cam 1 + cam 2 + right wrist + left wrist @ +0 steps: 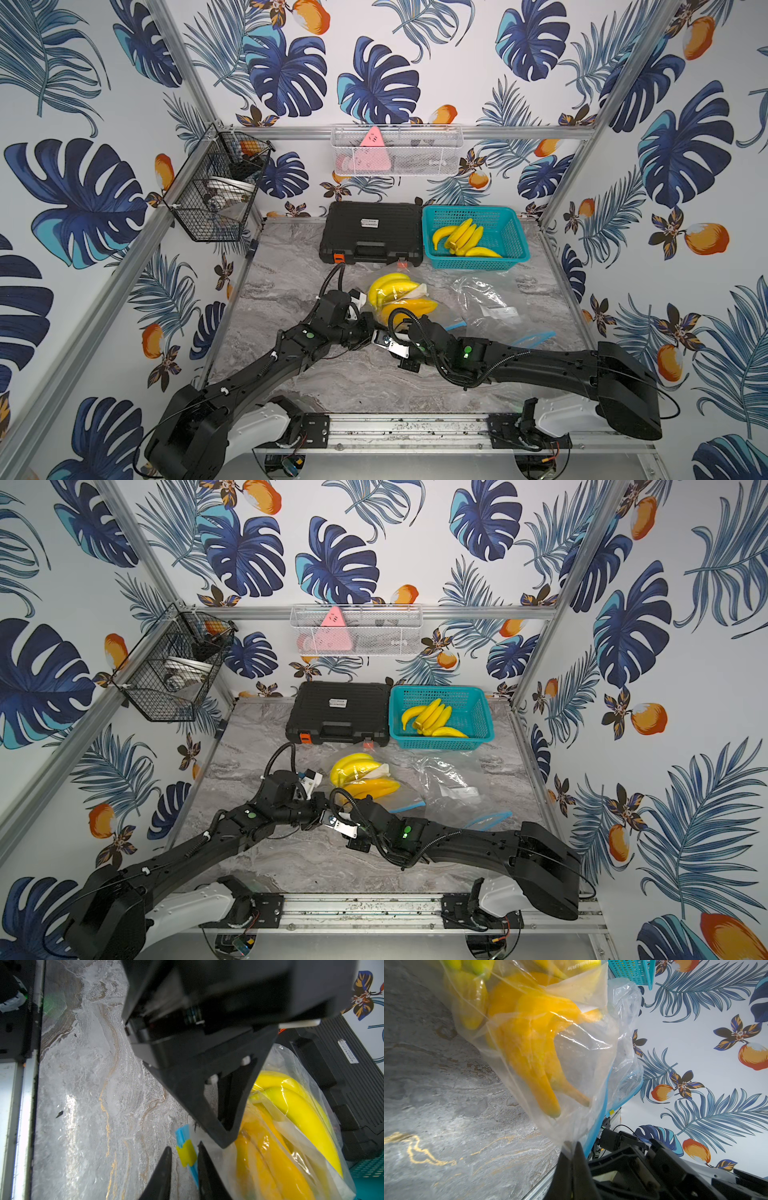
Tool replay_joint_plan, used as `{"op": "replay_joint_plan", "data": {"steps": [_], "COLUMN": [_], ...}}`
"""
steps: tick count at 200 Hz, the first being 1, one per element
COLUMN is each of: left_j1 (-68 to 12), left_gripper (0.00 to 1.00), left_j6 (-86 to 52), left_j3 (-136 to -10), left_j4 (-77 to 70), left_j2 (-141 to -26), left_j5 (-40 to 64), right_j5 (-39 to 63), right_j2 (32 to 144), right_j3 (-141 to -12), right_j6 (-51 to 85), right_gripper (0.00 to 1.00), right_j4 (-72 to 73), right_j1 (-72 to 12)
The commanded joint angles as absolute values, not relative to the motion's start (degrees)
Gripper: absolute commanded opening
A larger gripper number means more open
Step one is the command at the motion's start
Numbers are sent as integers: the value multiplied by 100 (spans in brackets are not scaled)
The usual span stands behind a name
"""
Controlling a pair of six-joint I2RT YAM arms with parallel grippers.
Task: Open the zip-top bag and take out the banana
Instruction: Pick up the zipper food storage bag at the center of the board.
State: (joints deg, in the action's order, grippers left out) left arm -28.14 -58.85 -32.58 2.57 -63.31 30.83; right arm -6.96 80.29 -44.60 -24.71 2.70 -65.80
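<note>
The corner of the bag (583,1047), pointed at by the tips of the bananas (529,1053), is pinched tight in the left gripper (574,1147); the tab (187,1156) is flanked by the slightly parted jaws of the right gripper (185,1147).

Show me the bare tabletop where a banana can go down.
Bare marble: the near patch between the left arm, right arm and front rail; the left strip beside the black case. Crowded: centre, where banana bag, empty bag, left tool and right tool meet; teal basket behind.
</note>
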Motion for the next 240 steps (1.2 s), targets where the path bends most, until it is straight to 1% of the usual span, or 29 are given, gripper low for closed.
{"op": "replay_joint_plan", "data": {"steps": [1, 49, 69, 75, 82, 96, 112, 137, 192, 209, 240], "left_j1": [-2804, -2798, -2796, -2794, -2795, -2789, -2792, -2782, -2777, -2774, -2764], "left_gripper": [0, 0, 0, 0, 0, 0, 0, 0, 0, 0, 0], "left_j6": [-5991, -6117, -6098, -6112, -6130, -6184, -6252, -6237, -6421, -6456, -6626], "left_j3": [-3244, -3189, -3208, -3200, -3199, -3204, -3222, -3291, -3193, -3190, -3131], "left_j4": [63, -109, -48, -50, -53, -110, -217, -159, -385, -404, -562], "left_j2": [-6284, -6337, -6302, -6295, -6302, -6336, -6396, -6412, -6469, -6461, -6466], "left_j5": [3146, 3243, 3243, 3230, 3226, 3239, 3276, 3283, 3366, 3351, 3331], "right_j5": [-767, -873, -907, -891, -917, -963, -923, -976, -955, -1017, -1281], "right_j2": [8093, 8148, 8041, 8013, 7998, 7986, 7928, 7972, 8223, 8287, 8192], "right_j3": [-4506, -4579, -4602, -4607, -4622, -4658, -4583, -4552, -4701, -4743, -4573], "right_j6": [-2557, -2628, -2597, -2604, -2614, -2639, -2655, -2697, -2810, -2839, -2900], "right_gripper": [21, 14, 14, 17, 27, 40, 46, 50, 49, 45, 42], "right_j4": [274, 286, 273, 243, 195, 111, 212, 190, 277, 323, 620], "right_j1": [-6575, -6539, -6500, -6486, -6480, -6486, -6497, -6495, -6495, -6504, -6678]}}
